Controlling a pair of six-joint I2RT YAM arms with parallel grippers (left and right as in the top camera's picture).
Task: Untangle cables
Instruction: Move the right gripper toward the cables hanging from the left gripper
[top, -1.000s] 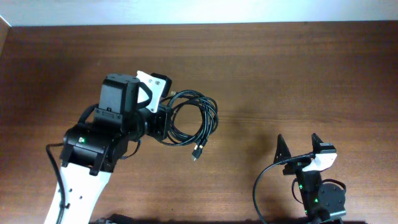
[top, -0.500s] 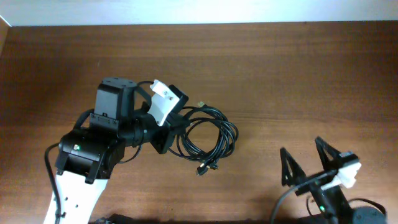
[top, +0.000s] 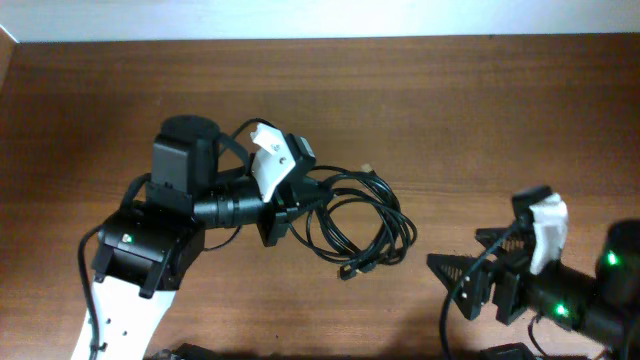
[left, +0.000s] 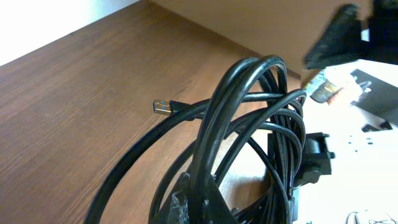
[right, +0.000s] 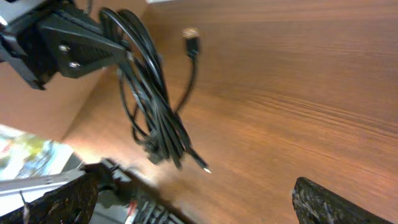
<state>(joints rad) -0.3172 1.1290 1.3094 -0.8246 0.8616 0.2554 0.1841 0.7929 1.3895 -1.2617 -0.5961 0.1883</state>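
Observation:
A bundle of thin black cables (top: 355, 225) hangs in loose loops from my left gripper (top: 290, 200), which is shut on it above the table. The left wrist view shows the coil (left: 249, 124) draped over my fingers (left: 202, 202), with a metal-tipped plug (left: 161, 106) sticking out left. More plugs dangle at the bundle's lower end (top: 350, 268). My right gripper (top: 470, 275) is open and empty at the lower right, turned toward the bundle, apart from it. In the right wrist view the cables (right: 152, 106) hang ahead of its spread fingers (right: 193, 199).
The brown wooden table (top: 480, 120) stretches across the view, with a white wall along its far edge. The left arm's black and white body (top: 150, 250) fills the lower left. The right arm's forearm (top: 590, 290) with green lights sits at the lower right corner.
My left gripper has carried the cable bundle to the right. My right arm has swung round and tipped over, so its open fingers now point left toward the bundle.

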